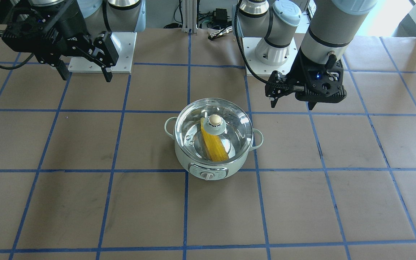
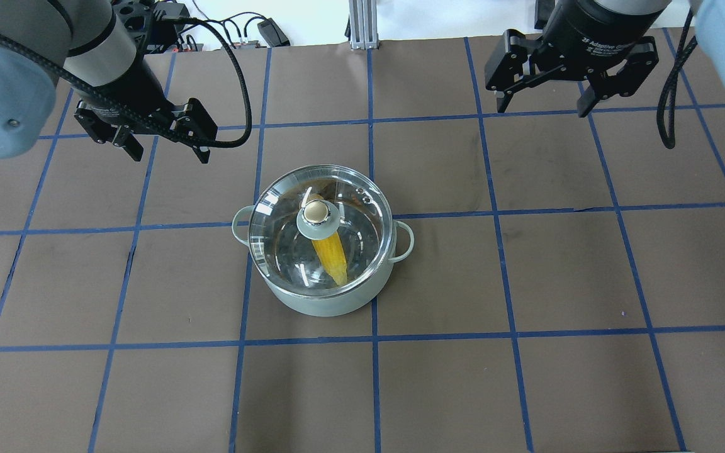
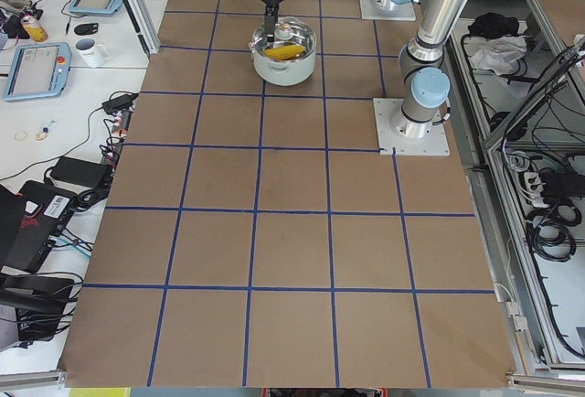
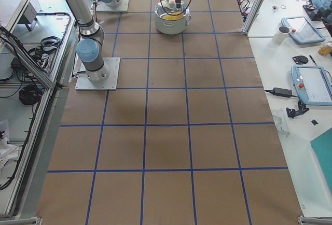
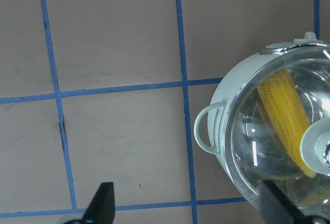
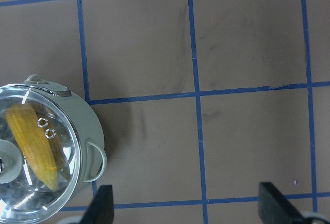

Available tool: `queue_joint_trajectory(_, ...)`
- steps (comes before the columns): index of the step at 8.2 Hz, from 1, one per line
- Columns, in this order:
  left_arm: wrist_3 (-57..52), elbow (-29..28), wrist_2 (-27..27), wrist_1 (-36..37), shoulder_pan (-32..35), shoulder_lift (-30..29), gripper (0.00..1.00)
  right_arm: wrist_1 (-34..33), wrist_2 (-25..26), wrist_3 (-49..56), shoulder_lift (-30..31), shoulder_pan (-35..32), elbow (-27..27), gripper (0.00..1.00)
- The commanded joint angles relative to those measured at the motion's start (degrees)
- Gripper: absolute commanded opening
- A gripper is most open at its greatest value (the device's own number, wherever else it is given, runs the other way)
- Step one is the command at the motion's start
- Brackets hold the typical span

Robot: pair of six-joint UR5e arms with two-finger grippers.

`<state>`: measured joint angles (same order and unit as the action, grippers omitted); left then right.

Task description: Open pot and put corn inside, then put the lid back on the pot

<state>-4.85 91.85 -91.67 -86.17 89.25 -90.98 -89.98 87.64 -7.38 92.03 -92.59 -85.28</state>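
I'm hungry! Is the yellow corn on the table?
No, the yellow corn ear lies inside the round green pot under its glass lid.

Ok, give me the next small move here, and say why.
Probably nothing more on the pot itself: just lift both arms a little away and stop. The corn lies inside it, the lid looks seated on the rim, and the left gripper and right gripper both hang open and empty, well off to either side.
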Motion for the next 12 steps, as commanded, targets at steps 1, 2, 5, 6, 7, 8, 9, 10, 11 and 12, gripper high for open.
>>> queue_joint_trajectory(1, 0.0, 0.0, 0.0, -0.1, 0.0, 0.1, 1.0, 0.2, 0.2, 5.9, 0.1, 0.8, -0.1, 1.0)
queue_joint_trajectory(2, -0.1, 0.0, -0.1, -0.1, 0.0, 0.1, 1.0, -0.2, 0.2, 6.2, 0.1, 0.8, -0.1, 1.0)
queue_joint_trajectory(5, -0.1, 0.0, -0.1, -0.1, 0.0, 0.4, 1.0, -0.4, -0.3, 6.0, 0.0, 0.9, -0.1, 1.0)
queue_joint_trajectory(6, -0.1, 0.0, -0.1, -0.1, 0.0, 0.4, 1.0, -0.2, -0.3, 5.9, -0.1, 0.9, -0.1, 1.0)
queue_joint_trajectory(7, -0.1, 0.0, -0.1, -0.1, 0.0, 0.5, 1.0, -0.3, -0.5, 5.9, -0.1, 0.9, -0.1, 1.0)
queue_joint_trajectory(8, -0.1, 0.0, -0.1, -0.1, 0.1, 0.4, 1.0, -0.3, -0.5, 5.9, -0.1, 0.9, -0.1, 1.0)
queue_joint_trajectory(9, -0.1, 0.0, -0.1, -0.1, 0.0, 0.3, 1.0, -0.2, -0.5, 6.0, -0.1, 0.9, -0.1, 1.0)
queue_joint_trajectory(10, -0.1, 0.0, -0.1, -0.1, 0.0, 0.3, 1.0, -0.1, -0.5, 5.9, -0.1, 0.9, -0.1, 1.0)
queue_joint_trajectory(11, -0.1, 0.0, -0.1, -0.1, 0.0, 0.1, 1.0, -0.1, -0.5, 6.0, -0.2, 0.9, -0.1, 1.0)
queue_joint_trajectory(12, -0.1, 0.0, -0.1, -0.1, 0.1, 0.1, 1.0, -0.1, -0.5, 6.0, -0.2, 0.9, -0.1, 1.0)
